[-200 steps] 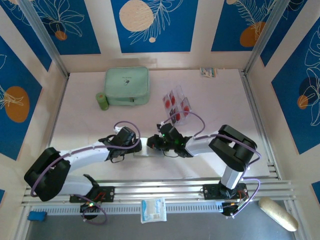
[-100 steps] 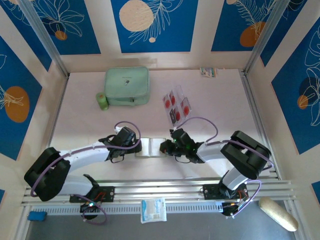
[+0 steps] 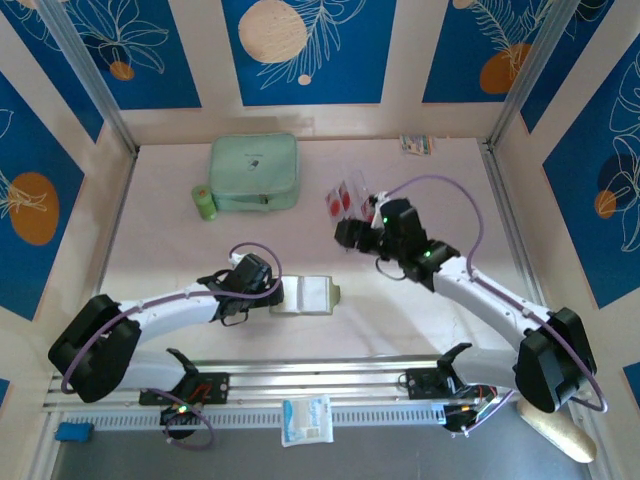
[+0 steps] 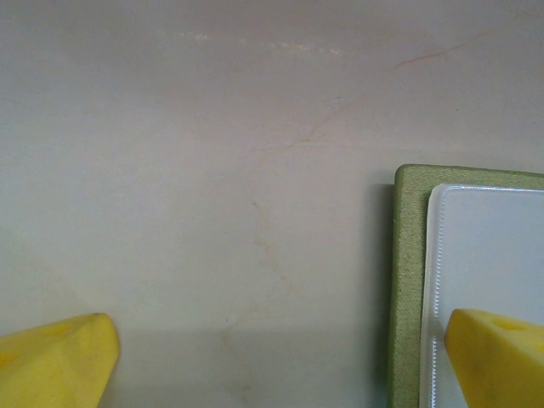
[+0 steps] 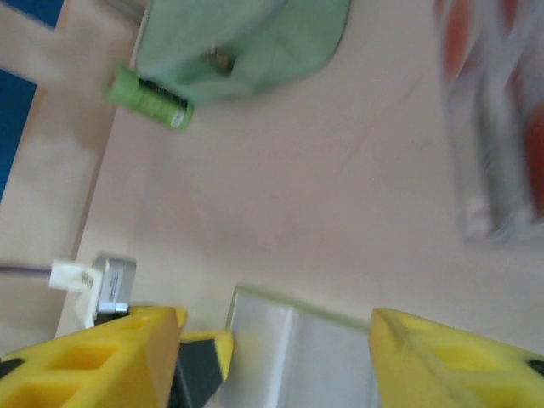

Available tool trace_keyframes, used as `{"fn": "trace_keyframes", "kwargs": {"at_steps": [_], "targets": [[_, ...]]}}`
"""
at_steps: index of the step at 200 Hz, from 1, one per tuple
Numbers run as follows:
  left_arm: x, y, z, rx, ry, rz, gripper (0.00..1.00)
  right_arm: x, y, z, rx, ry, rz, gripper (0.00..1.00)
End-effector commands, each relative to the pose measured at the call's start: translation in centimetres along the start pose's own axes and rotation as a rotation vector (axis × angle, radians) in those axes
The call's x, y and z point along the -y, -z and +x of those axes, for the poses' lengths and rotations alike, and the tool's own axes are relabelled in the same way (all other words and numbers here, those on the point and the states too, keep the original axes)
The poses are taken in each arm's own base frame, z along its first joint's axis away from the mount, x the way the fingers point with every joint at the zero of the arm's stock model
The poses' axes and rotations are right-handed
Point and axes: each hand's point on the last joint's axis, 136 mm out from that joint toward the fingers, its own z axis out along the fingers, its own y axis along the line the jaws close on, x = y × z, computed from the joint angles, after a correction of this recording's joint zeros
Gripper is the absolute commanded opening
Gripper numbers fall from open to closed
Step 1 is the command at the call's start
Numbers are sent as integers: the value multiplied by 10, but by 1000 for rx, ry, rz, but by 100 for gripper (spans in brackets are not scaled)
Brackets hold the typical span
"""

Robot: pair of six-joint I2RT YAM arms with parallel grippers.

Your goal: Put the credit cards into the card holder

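Top external: right gripper (image 3: 343,236) gapes empty near the credit cards (image 3: 346,194), thin slippery plastic, I'd pinch an edge; left gripper (image 4: 280,344) spread wide too.

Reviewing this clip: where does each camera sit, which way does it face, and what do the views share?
Top external: above and behind the robot, looking down on the table; the left arm and right arm show, left claw at the card holder, right claw by the credit cards.
Left wrist: low over the table, facing down at the card holder's corner; its yellow fingertips show.
Right wrist: above the table, facing leftward across it toward the mint case and green roll; its yellow fingers show.
Shared: all three show the card holder.
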Motion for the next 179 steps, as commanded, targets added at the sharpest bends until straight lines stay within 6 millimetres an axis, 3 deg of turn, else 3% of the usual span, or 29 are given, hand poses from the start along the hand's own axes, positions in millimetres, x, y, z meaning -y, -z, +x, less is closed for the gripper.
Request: {"fn": "trace_keyframes", "kwargs": {"at_steps": [1,41,80,179], "targets": [[-4,-2,2,-6,-25,-18,100,37,6,6,-138,75,180,67],[-5,0,2,-7,-25,-19,100,38,-14,-11,-245,140,239,60],[-7,0,3,-5,-25,-25,100,43,-39,-12,-335,193,312,39],[-9,-1,7,-8,-17,-19,100,67,-86,4,-505,391,581,34]]}}
